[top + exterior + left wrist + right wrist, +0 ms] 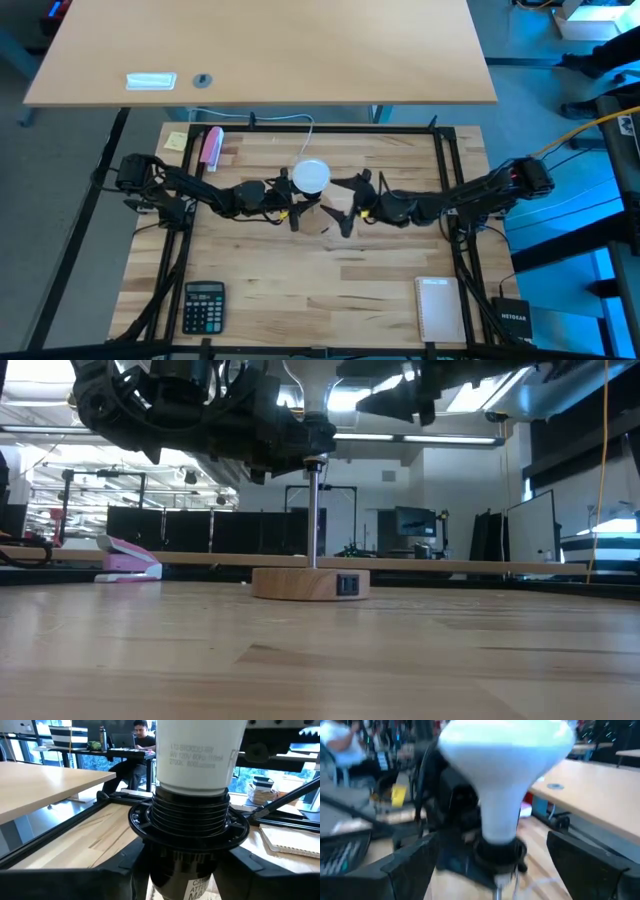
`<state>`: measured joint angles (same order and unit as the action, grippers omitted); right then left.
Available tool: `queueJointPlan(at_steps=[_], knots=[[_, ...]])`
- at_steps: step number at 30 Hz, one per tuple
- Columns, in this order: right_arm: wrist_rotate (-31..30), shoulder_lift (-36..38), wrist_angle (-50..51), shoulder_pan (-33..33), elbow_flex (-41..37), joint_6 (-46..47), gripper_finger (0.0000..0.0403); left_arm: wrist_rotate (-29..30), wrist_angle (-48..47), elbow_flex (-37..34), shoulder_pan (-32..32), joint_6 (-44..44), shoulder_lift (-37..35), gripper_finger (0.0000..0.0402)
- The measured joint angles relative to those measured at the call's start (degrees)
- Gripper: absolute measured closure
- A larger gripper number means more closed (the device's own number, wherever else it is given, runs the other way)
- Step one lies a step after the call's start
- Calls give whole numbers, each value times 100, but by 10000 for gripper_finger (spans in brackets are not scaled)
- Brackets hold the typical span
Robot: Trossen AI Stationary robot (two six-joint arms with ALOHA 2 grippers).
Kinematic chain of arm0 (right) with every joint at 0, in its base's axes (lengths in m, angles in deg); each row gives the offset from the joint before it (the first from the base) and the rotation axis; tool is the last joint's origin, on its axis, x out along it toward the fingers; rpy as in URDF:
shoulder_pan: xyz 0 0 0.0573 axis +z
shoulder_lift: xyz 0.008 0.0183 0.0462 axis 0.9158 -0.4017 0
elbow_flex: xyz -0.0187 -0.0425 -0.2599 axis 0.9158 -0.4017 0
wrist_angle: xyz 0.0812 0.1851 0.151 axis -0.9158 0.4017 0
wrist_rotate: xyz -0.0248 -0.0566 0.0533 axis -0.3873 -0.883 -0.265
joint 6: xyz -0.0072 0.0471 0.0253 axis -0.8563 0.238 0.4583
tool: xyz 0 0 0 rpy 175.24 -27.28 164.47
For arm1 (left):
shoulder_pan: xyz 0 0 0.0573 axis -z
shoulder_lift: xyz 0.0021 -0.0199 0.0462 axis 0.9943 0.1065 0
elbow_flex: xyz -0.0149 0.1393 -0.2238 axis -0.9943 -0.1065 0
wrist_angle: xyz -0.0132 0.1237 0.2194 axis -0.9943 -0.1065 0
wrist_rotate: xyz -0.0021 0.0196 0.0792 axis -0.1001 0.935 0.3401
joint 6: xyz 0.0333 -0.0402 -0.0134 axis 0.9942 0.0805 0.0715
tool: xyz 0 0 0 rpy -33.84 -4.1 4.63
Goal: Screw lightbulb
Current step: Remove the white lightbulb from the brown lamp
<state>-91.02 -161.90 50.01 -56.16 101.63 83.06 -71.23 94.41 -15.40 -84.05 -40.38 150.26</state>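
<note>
lightbulb point(311, 176) seated in black socket point(187, 827), left gripper point(290, 205) fingers unclear, right gripper point(340, 212) fingers spread wide

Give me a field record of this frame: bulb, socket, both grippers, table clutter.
lightbulb: white lightbulb, upright, screw base seated in the black socket
socket mount: on a thin metal post rising from the round wooden base
left gripper: left gripper at the socket, fingers on either side of it; grip unclear
right gripper: right gripper open, facing the bulb, not touching it
table items: calculator, notebook, pink stapler
</note>
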Motion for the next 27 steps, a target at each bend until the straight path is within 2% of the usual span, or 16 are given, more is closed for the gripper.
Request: queueJointPlan(at_steps=[7, 11, 20, 27], knots=[[113, -634, -117, -292, 601, -318, 33, -3, 7, 0, 0, -21, 0, 247], [320, -920, -86, -324, 896, -627, 52, -2, 7, 0, 0, -30, 0, 246], [93, -982, -12, -359, 1045, -852, 139, -15, -36, 0, 3, -39, 0, 247], [370, -982, 100, -509, 1045, -728, 225, 1, -41, 0, 0, -57, -2, 247]])
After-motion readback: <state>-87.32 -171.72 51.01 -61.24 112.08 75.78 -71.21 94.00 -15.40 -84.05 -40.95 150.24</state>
